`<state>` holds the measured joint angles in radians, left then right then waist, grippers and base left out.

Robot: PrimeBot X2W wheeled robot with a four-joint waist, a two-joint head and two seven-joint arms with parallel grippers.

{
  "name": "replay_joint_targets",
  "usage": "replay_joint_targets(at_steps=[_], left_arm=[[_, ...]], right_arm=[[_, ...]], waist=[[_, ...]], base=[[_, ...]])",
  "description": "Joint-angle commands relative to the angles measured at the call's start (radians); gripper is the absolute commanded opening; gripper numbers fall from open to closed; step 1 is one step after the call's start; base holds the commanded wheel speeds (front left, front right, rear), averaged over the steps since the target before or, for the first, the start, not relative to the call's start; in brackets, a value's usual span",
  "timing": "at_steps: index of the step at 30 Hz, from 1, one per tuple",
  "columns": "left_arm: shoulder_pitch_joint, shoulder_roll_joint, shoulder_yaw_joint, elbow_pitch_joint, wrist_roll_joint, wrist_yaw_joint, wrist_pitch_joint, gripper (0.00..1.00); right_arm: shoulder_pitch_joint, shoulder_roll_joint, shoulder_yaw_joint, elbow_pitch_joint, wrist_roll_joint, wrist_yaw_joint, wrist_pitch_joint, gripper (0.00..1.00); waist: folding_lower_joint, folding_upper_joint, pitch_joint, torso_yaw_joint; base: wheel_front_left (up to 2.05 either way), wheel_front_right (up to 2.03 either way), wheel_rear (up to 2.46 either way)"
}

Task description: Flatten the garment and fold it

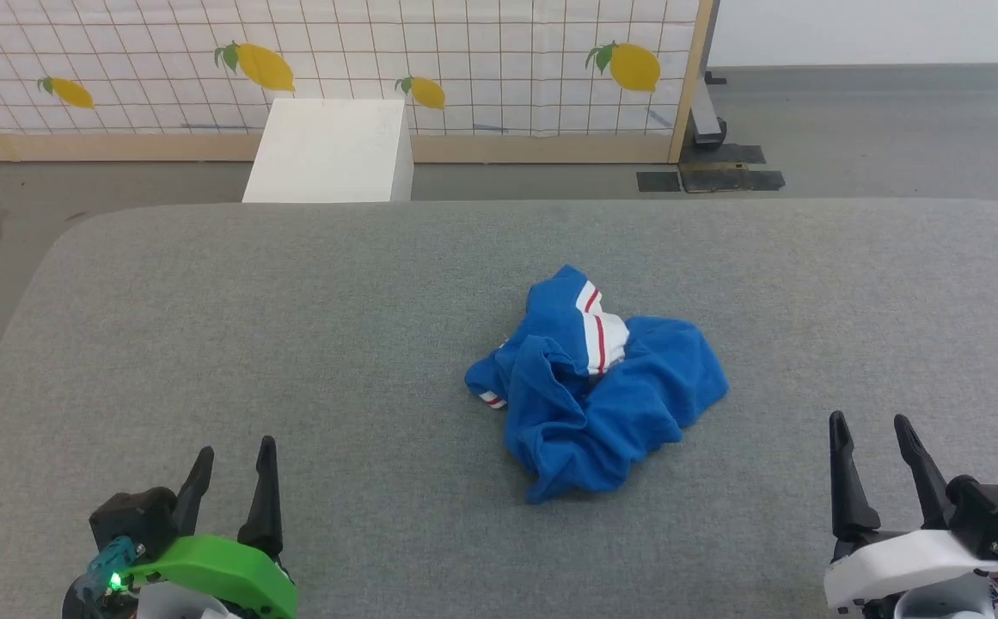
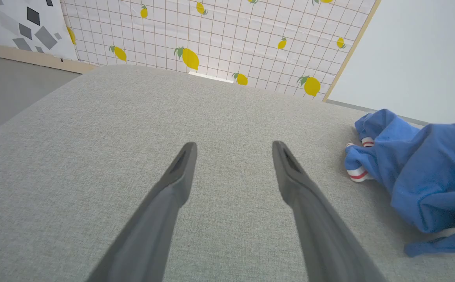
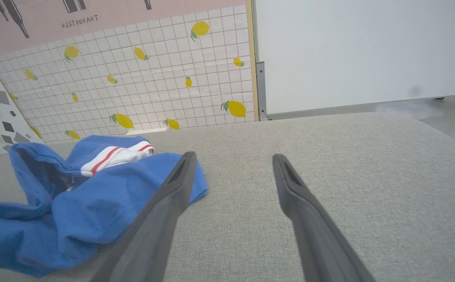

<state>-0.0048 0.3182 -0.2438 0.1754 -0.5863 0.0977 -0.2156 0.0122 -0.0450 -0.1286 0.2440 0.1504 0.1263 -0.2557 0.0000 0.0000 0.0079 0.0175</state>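
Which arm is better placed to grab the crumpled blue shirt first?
Probably the right. The shirt lies right of centre, nearer the right end effector than the left end effector. Both are open and empty.

A grey fabric surface fills the foreground; beyond it a white box stands against the lemon-print tiled panel.

Head high, 2 wrists low, sharing garment

The royal-blue garment with red-and-white striped trim lies crumpled in a heap on grey fabric.
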Motion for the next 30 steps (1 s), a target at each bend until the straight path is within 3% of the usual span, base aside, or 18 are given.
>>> replay_joint_targets(at_steps=[1,8,19,24,30], left_arm=[[-0.003,0.008,-0.001,-0.003,0.008,0.002,0.000,1.00],[-0.011,0.008,-0.010,-0.013,0.018,0.010,-0.002,1.00],[-0.048,-0.007,-0.026,-0.035,0.040,0.024,-0.015,1.00],[-0.074,-0.007,-0.034,-0.052,0.058,0.031,-0.018,1.00],[-0.106,-0.011,-0.051,-0.067,0.077,0.035,-0.020,1.00]], right_arm=[[0.004,0.001,0.001,-0.003,-0.003,0.004,-0.006,1.00],[-0.064,0.001,0.023,-0.001,-0.017,0.004,0.092,1.00],[-0.326,-0.002,0.160,0.055,-0.098,0.004,0.545,1.00],[-0.448,-0.037,0.252,0.125,-0.112,0.004,0.787,1.00],[-0.536,-0.080,0.341,0.177,-0.117,0.004,0.956,1.00]], waist=[[0.0000,0.0000,0.001,0.000],[0.0000,0.0000,0.022,0.005],[0.0000,0.0000,0.102,0.038],[0.0000,0.0000,0.154,0.054],[0.0000,0.0000,0.205,0.075]], base=[[0.00,0.00,0.00],[0.00,0.00,0.00],[0.00,0.00,0.00],[0.00,0.00,0.00],[0.00,0.00,0.00]])
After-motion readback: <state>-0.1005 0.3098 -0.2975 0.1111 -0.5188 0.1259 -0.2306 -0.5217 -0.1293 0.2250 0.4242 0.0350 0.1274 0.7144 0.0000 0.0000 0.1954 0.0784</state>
